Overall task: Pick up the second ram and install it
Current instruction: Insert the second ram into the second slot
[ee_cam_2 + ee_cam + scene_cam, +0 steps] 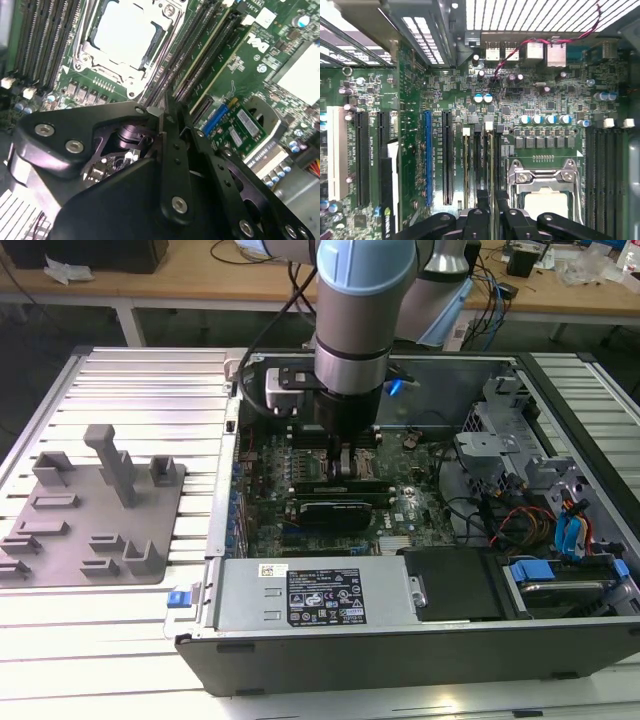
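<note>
gripper pinching the second ram edgewise over its slot: judged light, stiff, fragile, best held by its long edges.

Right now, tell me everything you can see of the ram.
The ram is a long, thin, dark stick seen edge-on in the first wrist view. It stands upright in line with the memory slots beside the processor socket. The gripper pinches it between both fingers. Its flat faces are hidden, and I cannot tell whether it is seated.
</note>
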You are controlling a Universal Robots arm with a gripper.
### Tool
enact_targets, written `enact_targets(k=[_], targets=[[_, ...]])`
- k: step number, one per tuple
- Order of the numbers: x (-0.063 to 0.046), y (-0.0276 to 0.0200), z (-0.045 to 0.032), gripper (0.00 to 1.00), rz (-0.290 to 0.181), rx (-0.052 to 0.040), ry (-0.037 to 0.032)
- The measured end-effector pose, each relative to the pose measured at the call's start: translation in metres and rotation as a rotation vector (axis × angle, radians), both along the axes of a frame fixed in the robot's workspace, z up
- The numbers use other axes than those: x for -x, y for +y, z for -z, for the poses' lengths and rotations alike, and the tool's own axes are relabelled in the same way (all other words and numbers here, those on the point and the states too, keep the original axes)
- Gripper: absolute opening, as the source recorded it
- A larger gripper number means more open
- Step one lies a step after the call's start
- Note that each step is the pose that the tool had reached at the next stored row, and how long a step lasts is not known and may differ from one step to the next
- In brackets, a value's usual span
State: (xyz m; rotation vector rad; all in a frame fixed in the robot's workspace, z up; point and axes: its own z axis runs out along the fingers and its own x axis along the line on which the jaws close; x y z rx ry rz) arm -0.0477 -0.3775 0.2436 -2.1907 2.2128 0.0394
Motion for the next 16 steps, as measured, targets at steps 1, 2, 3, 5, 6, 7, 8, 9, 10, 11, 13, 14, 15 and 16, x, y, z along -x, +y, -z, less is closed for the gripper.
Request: enact_targets(k=[1, 2, 3, 5, 6, 7, 8, 9, 10, 11, 13, 14, 15, 16], targets=[[0.0, 0.0001, -0.0066, 0.17, 0.0, 0.0, 0.0001], [0.0, 0.0, -0.0119, 0.17, 0.0, 0.0002, 0.0001], [0.0, 0.0001, -0.0129, 0.17, 0.0, -0.0002, -0.0001], [-0.002, 0.0, -0.0131, 0.17, 0.0, 0.0001, 0.0001], [-0.004, 0.0, -0.0131, 0.17, 0.0, 0.0002, 0.0001], [-0.01, 0.0, -0.0131, 0.17, 0.0, 0.0001, 0.0001], [-0.015, 0.0, -0.013, 0.17, 0.0, 0.0, 0.0001], [-0.016, 0.0, -0.013, 0.17, 0.0, 0.0, 0.0], [-0.017, 0.0, -0.0131, 0.17, 0.0, 0.0001, 0.0001], [-0.018, 0.0, -0.0131, 0.17, 0.0, 0.0001, 0.0001], [-0.018, 0.0, -0.013, 0.17, 0.0, 0.0001, 0.0], [-0.018, 0.0, -0.013, 0.17, 0.0, 0.0001, 0.0], [-0.018, 0.0, -0.0131, 0.17, 0.0, 0.0001, 0.0001], [-0.018, 0.0, -0.013, 0.17, 0.0, 0.0001, 0.0]])
